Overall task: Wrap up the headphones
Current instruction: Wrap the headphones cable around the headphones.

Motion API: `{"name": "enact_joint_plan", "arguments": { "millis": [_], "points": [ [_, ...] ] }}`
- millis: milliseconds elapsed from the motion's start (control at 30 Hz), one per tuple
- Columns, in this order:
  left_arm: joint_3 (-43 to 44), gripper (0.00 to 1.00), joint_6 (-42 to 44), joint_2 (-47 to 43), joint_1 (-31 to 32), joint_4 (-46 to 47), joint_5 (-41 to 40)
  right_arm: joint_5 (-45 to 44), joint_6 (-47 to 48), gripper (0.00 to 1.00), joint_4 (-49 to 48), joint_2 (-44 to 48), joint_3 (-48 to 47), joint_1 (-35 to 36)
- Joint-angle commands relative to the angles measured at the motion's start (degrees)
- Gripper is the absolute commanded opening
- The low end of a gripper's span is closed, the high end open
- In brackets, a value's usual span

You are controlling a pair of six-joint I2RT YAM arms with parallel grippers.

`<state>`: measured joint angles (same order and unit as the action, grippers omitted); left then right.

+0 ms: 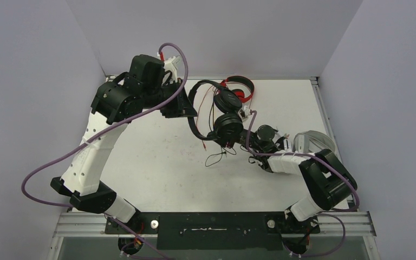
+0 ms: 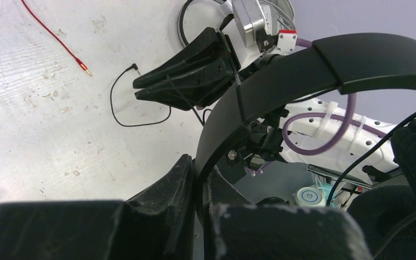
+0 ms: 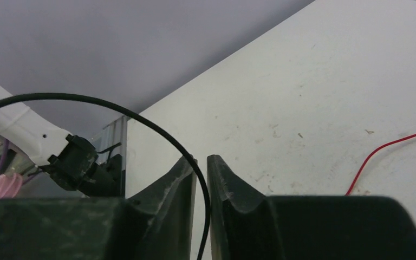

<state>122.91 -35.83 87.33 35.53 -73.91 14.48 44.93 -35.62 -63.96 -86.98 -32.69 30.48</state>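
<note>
The black headphones [image 1: 228, 125] hang above the table by their headband [image 2: 281, 81], and my left gripper [image 2: 199, 179] is shut on that band at the back centre [image 1: 183, 106]. Their thin black cable [image 3: 141, 116] loops down and runs between the fingers of my right gripper [image 3: 201, 165]. Those jaws stand only a narrow gap apart, wider than the cable, so it is not pinched. The right gripper [image 1: 237, 142] sits just below the lower ear cup. The cable's plug end [image 2: 134, 67] lies on the table.
Red headphones [image 1: 242, 84] lie behind the black pair, their red cable [image 2: 59, 46] trailing across the table. A coil of light grey cable rests at the right edge beside my right arm. Grey walls close in the table [image 1: 157, 157] on three sides.
</note>
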Motion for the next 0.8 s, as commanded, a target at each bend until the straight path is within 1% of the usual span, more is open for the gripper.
{"name": "enact_joint_plan", "arguments": {
  "millis": [0, 33, 133, 233, 333, 400, 467, 533, 600, 700, 767],
  "points": [
    [3.4, 0.00, -0.8, 0.3, -0.6, 3.1, 1.8, 1.4, -3.3, 0.05, -10.1, -0.8, -0.6, 0.2],
    [3.5, 0.00, -0.8, 0.3, -0.8, 3.0, 1.6, 1.1, -3.9, 0.00, -10.0, -0.8, -0.2, 0.2],
    [2.8, 0.00, -0.8, 0.4, -2.4, 3.5, 1.1, -0.3, -4.2, 0.00, -8.7, 0.4, 2.3, 0.7],
    [0.4, 0.00, -1.4, 0.7, -5.9, 5.6, 3.9, -1.4, -3.8, 0.00, -9.0, 2.4, 6.5, 1.8],
    [1.5, 0.00, -2.3, 2.6, -8.7, 6.0, 3.8, -1.7, -3.4, 0.00, -8.8, 5.4, 10.4, 3.1],
    [2.1, 0.00, -3.2, 4.1, -10.9, 6.0, 2.7, -3.0, -2.1, 0.00, -6.7, 8.7, 13.0, 4.4],
    [-0.4, 0.00, -5.6, 4.3, -14.6, 8.4, 2.4, -6.5, 0.8, 0.00, -0.8, 13.2, 14.9, 6.5],
    [-4.6, 0.00, -8.7, 3.6, -18.5, 11.6, 2.1, -10.2, 4.5, 0.00, 8.7, 18.4, 15.6, 9.4],
    [-8.6, 0.00, -12.0, 3.1, -23.0, 14.4, 1.8, -13.7, 7.5, 0.00, 15.4, 23.6, 16.1, 12.7],
    [-12.1, 0.00, -17.9, 3.7, -29.4, 14.5, -1.6, -16.7, 11.3, 0.00, 25.5, 29.7, 15.4, 15.8],
    [-11.8, 0.00, -19.1, 5.2, -31.5, 13.9, -4.8, -18.7, 13.3, 0.00, 32.7, 33.0, 13.9, 17.4]
  ]
}}
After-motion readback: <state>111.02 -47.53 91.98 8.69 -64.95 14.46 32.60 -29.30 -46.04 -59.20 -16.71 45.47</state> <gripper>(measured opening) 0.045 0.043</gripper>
